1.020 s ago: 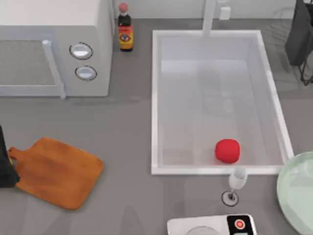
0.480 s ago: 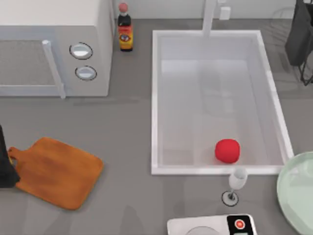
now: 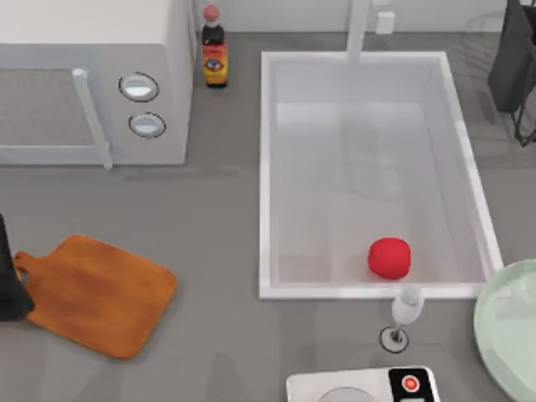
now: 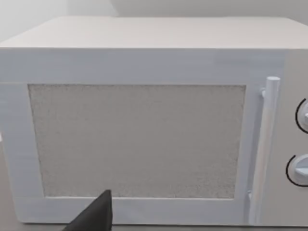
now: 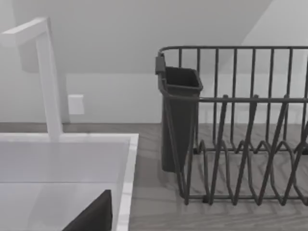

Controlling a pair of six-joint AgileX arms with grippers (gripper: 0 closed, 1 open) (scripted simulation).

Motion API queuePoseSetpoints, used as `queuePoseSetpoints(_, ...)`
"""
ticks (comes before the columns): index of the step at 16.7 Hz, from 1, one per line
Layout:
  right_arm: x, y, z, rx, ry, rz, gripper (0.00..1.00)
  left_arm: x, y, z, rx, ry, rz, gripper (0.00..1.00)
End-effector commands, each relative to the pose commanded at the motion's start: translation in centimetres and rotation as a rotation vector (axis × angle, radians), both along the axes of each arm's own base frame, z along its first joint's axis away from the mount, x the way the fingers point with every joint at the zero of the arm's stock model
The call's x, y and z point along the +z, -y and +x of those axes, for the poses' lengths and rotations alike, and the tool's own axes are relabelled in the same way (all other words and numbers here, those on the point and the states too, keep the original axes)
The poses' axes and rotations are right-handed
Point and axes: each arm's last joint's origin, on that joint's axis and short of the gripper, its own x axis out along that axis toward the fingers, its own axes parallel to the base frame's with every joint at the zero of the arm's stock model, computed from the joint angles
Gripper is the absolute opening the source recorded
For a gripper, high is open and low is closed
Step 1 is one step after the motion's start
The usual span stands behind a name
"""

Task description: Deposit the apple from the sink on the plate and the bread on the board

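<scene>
Apple: a small smooth round bright red apple (image 3: 389, 257) is seen at the lower right of the large rectangular white sink (image 3: 265, 176), right of centre in the top view, on the basin floor near the front rim.
Handling: it is judged firm, light and slippery, liable to roll; a hold across its widest middle is advised.
Plate: a large round pale mint-green plate (image 3: 500, 322) is cut off at the lower right edge of the frame.
Board: a flat orange-brown wooden cutting board (image 3: 96, 293) lies bare at the lower left.
Obstacle: a clear stemmed glass (image 3: 404, 313), judged fragile, stands between sink rim and plate.
Bread: no loaf can be made out.
Left pincer: a dark part (image 3: 8, 280) is seen at the left edge, touching the board's handle; its opening cannot be told.
Right pincer: a dark tip (image 5: 94, 214) is seen over the sink's corner; its opening cannot be told.
</scene>
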Motion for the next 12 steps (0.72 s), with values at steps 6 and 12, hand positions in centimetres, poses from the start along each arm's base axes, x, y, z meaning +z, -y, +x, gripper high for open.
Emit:
queuePoseSetpoints(6,2.9,-0.5,0.3,0.039,-0.108,0.040,1.00,0.0,0.0,0.0,0.000,0.000,0.000,1.00)
queuePoseSetpoints(12,8.6,-2.5,5.0,0.111,-0.499,0.115,1.00,0.0,0.0,0.0,0.000,0.000,0.000,1.00)
